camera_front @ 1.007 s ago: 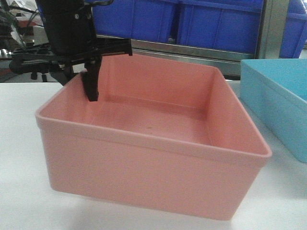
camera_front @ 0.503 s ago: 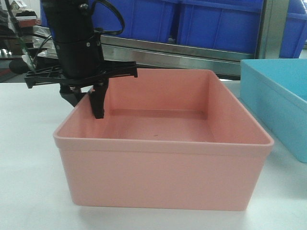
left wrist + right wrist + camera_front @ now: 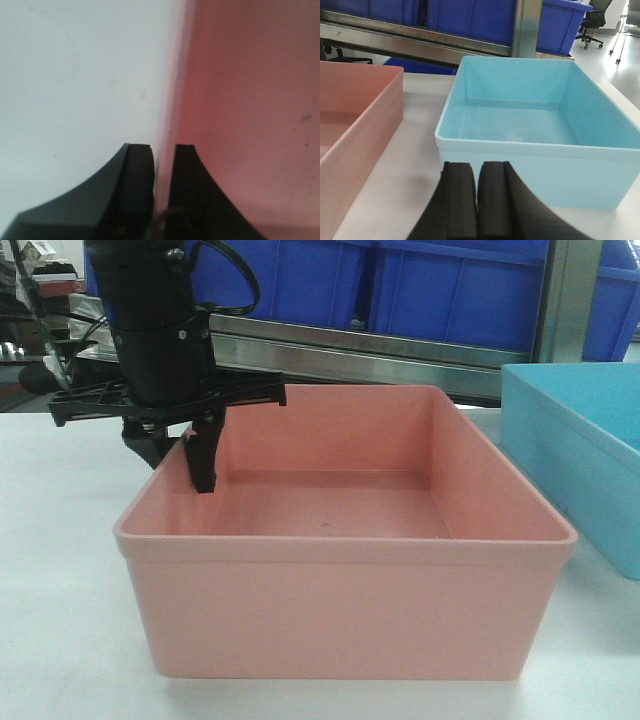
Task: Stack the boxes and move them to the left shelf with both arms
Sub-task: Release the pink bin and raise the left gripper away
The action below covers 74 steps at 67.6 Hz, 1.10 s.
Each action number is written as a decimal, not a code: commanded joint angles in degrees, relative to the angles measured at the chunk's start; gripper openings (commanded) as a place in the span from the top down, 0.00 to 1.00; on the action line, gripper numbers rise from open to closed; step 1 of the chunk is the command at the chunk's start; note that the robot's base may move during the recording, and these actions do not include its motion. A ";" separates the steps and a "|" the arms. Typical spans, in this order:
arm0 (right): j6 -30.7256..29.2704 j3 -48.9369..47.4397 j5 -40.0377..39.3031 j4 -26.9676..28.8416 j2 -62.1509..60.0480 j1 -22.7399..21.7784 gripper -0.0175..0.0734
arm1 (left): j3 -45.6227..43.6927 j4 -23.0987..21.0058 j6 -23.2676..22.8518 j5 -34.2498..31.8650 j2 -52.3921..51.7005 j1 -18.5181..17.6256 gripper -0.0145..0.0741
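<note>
Left arm pinches the pink tub's left wall; cyan tub lies to its right, right arm idle before it

Left gripper [image 3: 182,465] straddles the left wall of the pink tub [image 3: 340,610] near the far corner, one finger inside, one outside, closed onto the plastic; wrist view confirms the wall in the slot. Tub sits flat on the white table [image 3: 60,540], square to the front view. Cyan tub [image 3: 545,180] stands just beside it on the right, walls parallel, a narrow strip of table between. Right gripper [image 3: 479,175] hovers low before the cyan tub's near wall, fingers pressed together, holding nothing; it is the nearer arm for that tub. Stacking likely means travel across that strip, and a one-wall grip looks prone to tilt. Open table to left and front; steel rail [image 3: 380,358] and dark blue bins [image 3: 450,290] close off the back
</note>
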 commanded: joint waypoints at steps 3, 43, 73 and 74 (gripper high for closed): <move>-0.18 -0.98 -5.17 0.05 -1.19 -0.02 0.75 | -1.67 0.01 0.52 0.22 -3.11 -0.27 0.84; -0.18 -0.98 -5.17 0.05 -1.19 -0.02 0.75 | -1.79 0.01 0.60 2.50 -3.11 -0.27 0.42; -0.18 -0.98 -5.17 0.05 -1.19 -0.02 0.75 | -6.19 -3.41 19.34 5.74 -12.87 -0.27 0.33; -0.18 -0.98 -5.17 0.05 -1.19 -0.02 0.75 | -6.19 -3.41 20.34 6.02 -14.01 -0.27 0.35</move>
